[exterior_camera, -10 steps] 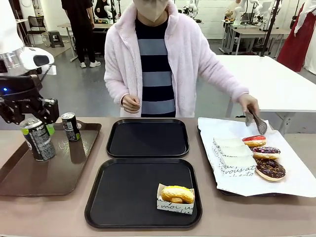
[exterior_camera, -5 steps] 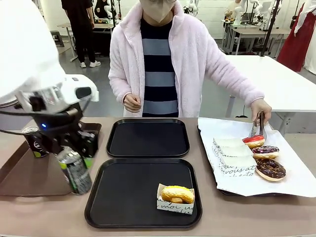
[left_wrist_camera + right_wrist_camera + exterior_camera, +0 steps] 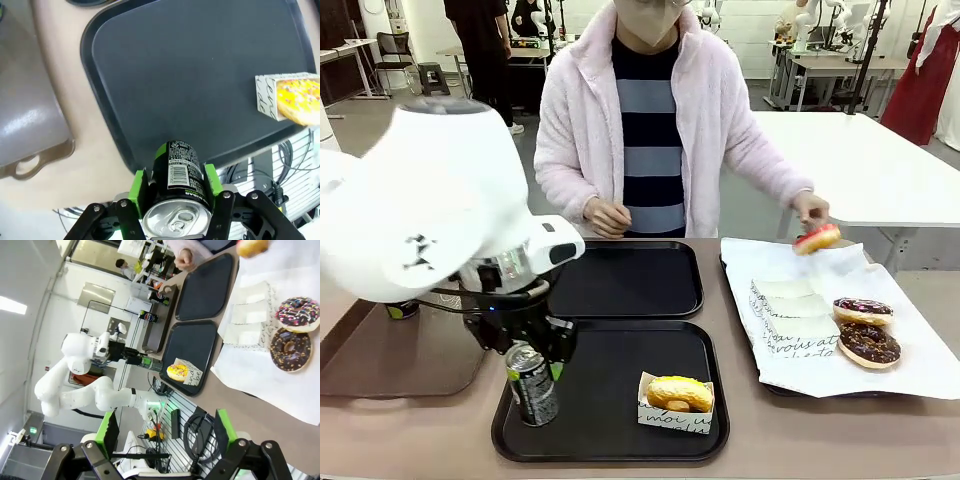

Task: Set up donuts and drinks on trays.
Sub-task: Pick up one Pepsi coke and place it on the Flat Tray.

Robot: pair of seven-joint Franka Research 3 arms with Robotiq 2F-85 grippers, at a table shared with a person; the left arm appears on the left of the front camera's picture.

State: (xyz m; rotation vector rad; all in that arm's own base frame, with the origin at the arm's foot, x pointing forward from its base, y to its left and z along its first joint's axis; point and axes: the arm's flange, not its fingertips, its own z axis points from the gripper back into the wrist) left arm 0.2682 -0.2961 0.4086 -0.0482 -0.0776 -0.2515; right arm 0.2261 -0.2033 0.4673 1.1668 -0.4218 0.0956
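The left gripper, clamped on an upright can, holds it over the left front corner of the near tray, with the donut well apart to its right.

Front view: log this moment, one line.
left end effector: shut on can, near tray's left edge | right end effector: open | red-iced donut: held up in person's hand

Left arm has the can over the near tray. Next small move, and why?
Probably lower the can onto the near tray, angling slightly inward: the left gripper holds it upright close to the tray's left rim, clear of the donut.
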